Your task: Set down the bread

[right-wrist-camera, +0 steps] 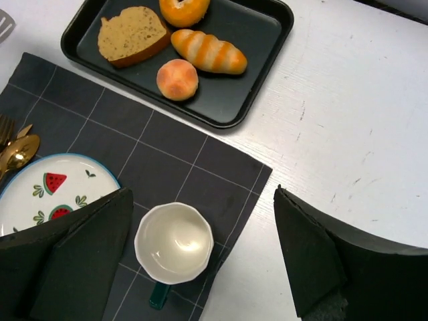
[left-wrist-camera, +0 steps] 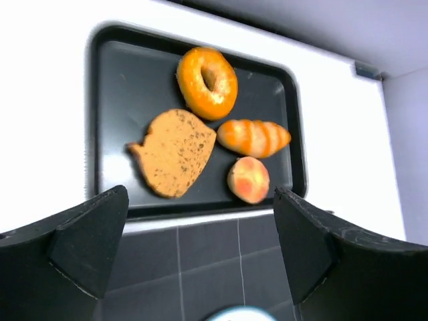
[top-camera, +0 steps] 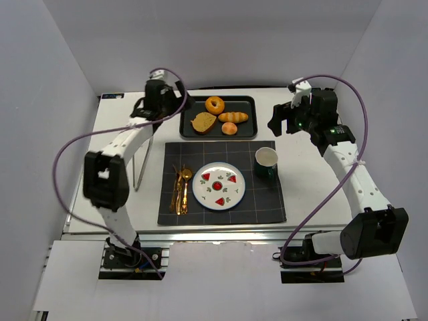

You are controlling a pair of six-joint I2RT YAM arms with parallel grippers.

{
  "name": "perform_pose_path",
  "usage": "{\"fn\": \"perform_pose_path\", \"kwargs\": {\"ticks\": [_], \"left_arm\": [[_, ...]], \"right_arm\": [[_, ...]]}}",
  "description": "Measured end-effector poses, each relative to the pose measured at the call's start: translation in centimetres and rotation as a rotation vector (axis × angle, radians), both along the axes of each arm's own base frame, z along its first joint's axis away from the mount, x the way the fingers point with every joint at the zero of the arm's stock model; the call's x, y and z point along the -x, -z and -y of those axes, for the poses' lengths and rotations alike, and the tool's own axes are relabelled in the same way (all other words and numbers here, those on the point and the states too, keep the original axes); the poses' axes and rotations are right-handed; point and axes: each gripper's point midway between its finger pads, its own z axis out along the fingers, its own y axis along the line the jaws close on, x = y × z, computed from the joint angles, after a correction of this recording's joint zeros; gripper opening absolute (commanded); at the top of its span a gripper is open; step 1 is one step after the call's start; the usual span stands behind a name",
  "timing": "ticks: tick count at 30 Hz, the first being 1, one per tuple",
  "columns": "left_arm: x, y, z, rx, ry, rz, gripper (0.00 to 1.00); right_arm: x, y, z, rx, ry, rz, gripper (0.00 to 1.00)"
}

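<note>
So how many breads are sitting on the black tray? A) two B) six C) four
C: the tray holds four pieces, a ring-shaped bread, a brown slice, a striped roll and a small round bun.

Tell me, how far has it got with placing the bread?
Nothing looks done: the bagel, slice, striped roll and round bun all lie on the tray, and the plate holds no bread. Nothing is in hand: the left gripper and right gripper are open and empty. Picking and placing remain.
</note>
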Motion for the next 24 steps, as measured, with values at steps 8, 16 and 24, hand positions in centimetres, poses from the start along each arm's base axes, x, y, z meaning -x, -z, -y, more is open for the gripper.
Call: {"fn": "perform_pose_path", "kwargs": {"ticks": [8,16,24], "left_arm": [[11.9,-2.0,-14.1,-0.044,-0.190,0.027,0.00],[22.0,8.1,-21.2,-0.339,-0.266,-0.354,0.73],[21.2,15.5,-22.0,-0.468,-0.105,-0.549,0.76]], "right_arm": [[5.3,1.4,-4.0,0.066,-0.495,0.140,0.14],[6.8,4.5,-7.0,-0.039,-0.792,0.034,0.74],[6.8,4.5,-7.1,-0.043,-0.800,0.037,0.75]]}}
